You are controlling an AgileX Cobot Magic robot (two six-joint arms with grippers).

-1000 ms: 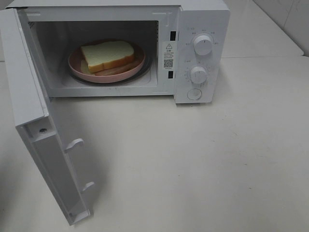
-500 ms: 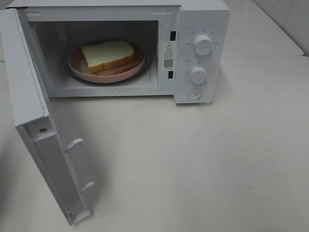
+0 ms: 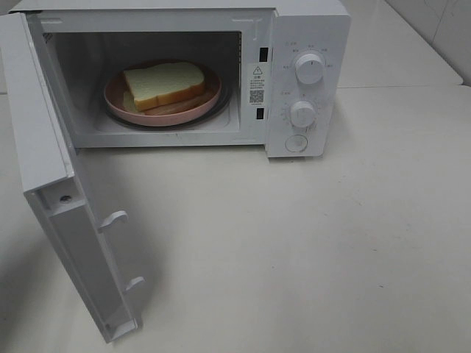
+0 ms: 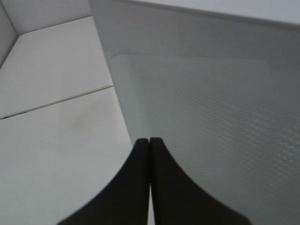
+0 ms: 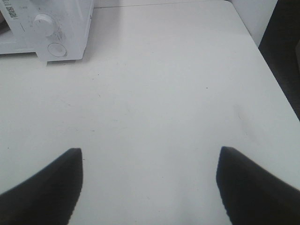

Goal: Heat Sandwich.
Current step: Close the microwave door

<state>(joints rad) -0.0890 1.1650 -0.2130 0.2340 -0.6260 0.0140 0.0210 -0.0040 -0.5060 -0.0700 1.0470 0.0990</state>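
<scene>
A smooth off-white worktop point(image 3: 294, 243) carries a white boxy microwave oven point(image 3: 307, 33) at its back left. The oven's door point(image 3: 51, 184) stands swung open above the surface.

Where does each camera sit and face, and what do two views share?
Exterior high: above, looking down into the open microwave at the sandwich; no arm visible.
Left wrist: behind the shut left claw, close against a dotted white panel.
Right wrist: behind the open right claw, looking across the table.
Shared: exterior and right wrist both show the microwave's lower knob.

Matt spongy sandwich point(image 3: 163, 82) — glossy plastic microwave point(image 3: 327, 37)
</scene>
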